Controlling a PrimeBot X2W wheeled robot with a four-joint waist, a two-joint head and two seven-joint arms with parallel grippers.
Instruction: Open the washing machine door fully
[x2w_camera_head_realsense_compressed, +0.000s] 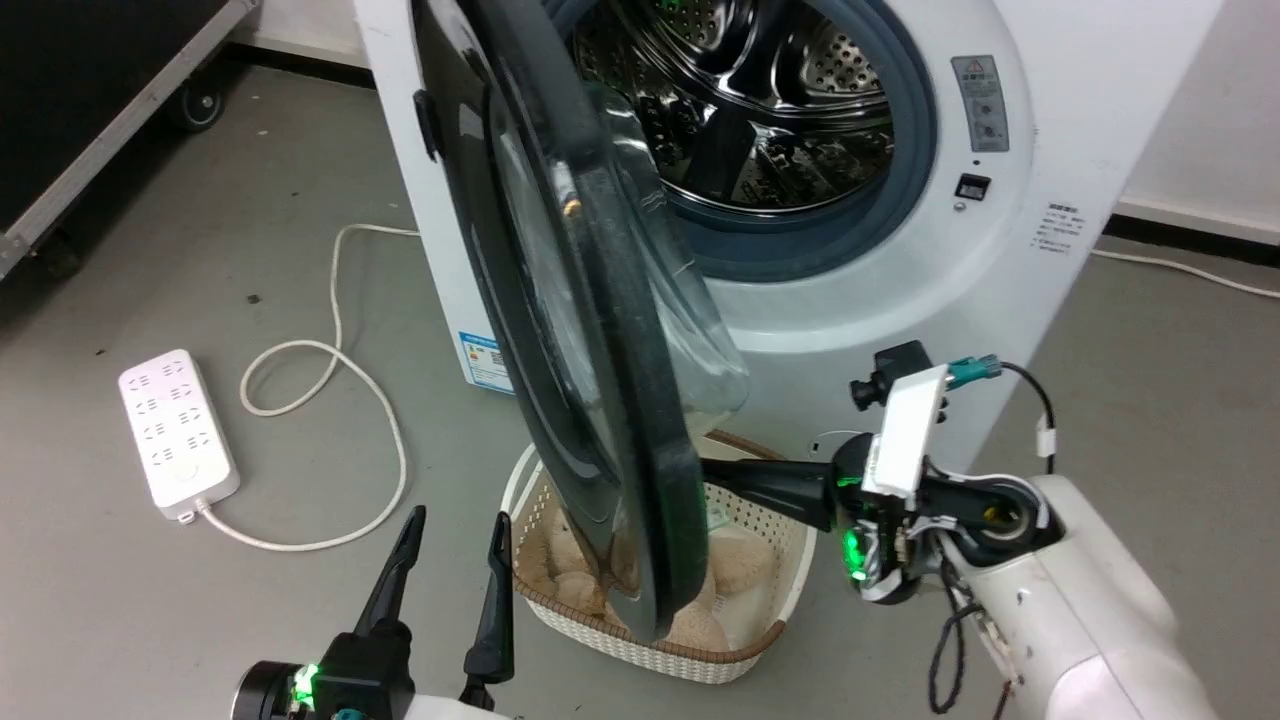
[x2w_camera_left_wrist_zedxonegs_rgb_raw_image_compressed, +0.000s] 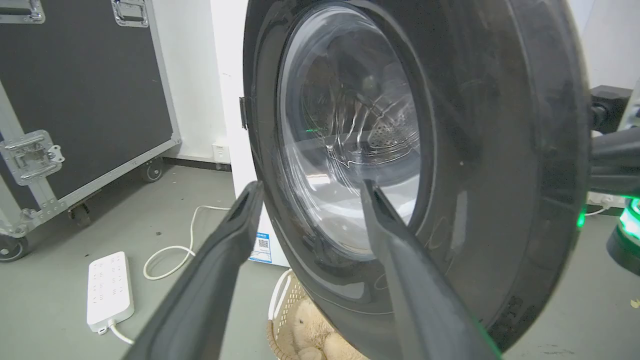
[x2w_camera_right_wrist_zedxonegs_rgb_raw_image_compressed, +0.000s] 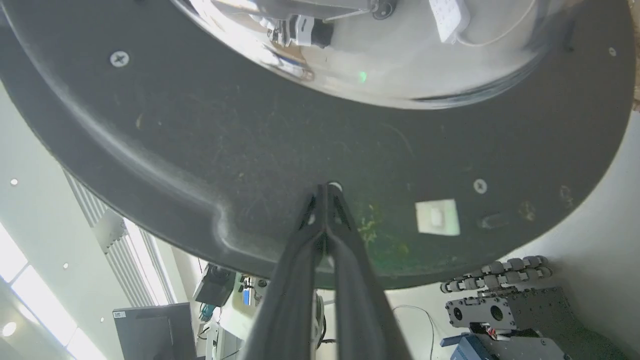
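Although the washing machine door (x2w_camera_head_realsense_compressed: 600, 330) stands swung roughly halfway out from the washing machine (x2w_camera_head_realsense_compressed: 1000, 300), the rest of its swing is not yet done. The right end effector (x2w_camera_right_wrist_zedxonegs_rgb_raw_image_compressed: 326, 192), fingers pinched together and empty, seems to press its inner ring; the left end effector (x2w_camera_head_realsense_compressed: 458, 516) hovers spread wide.

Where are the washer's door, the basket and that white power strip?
washing machine door (x2w_camera_head_realsense_compressed: 630, 350): head view, black ring.
basket (x2w_camera_head_realsense_compressed: 650, 655): head view, front wall.
power strip (x2w_camera_head_realsense_compressed: 178, 432): head view, top face.

The washing machine door (x2w_camera_head_realsense_compressed: 565, 330), a glossy black ring around a bulging clear glass bowl, stands partly open, hinged at the left of the white washing machine (x2w_camera_head_realsense_compressed: 900, 290), whose perforated steel drum is exposed.
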